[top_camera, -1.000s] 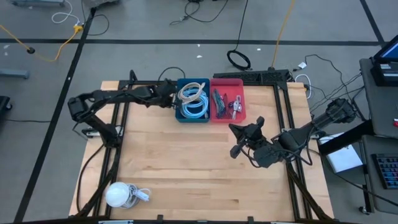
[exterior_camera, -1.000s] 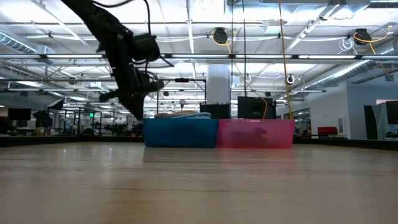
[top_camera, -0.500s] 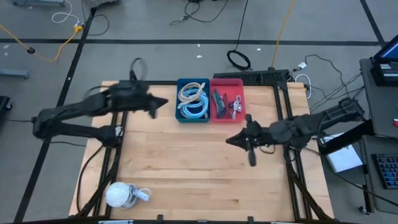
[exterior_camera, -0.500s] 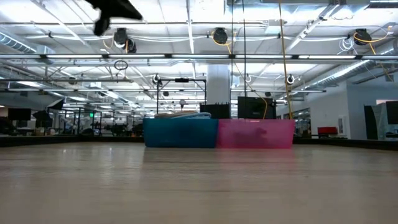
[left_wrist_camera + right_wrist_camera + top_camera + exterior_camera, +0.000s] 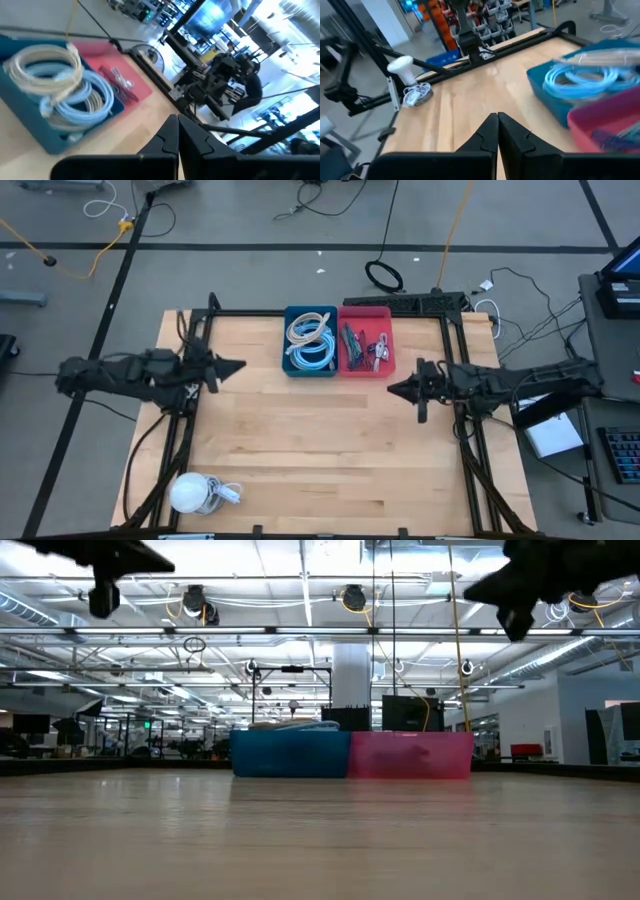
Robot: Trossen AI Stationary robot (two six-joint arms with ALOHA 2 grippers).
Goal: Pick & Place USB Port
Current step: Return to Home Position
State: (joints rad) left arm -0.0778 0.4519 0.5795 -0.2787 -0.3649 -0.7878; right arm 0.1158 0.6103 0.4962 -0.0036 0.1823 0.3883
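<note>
While hovering with left gripper (image 5: 238, 366) and right gripper (image 5: 392, 389) both clenched, flanking the touching blue bin (image 5: 286, 340) and pink bin (image 5: 365, 310) at far centre, well apart from a white corded device (image 5: 190, 492) lying near-left.

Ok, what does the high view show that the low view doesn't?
Only the high view: the pale and blue coiled cables seen in full inside the blue bin, the small dark cables in the pink bin, and a white round device with its cord at the table's near left corner. Only the low view: the hall behind the table, with its ceiling lights, and the bins' outer walls. Both: the two bins side by side, with the left arm and right arm clear of them.
</note>
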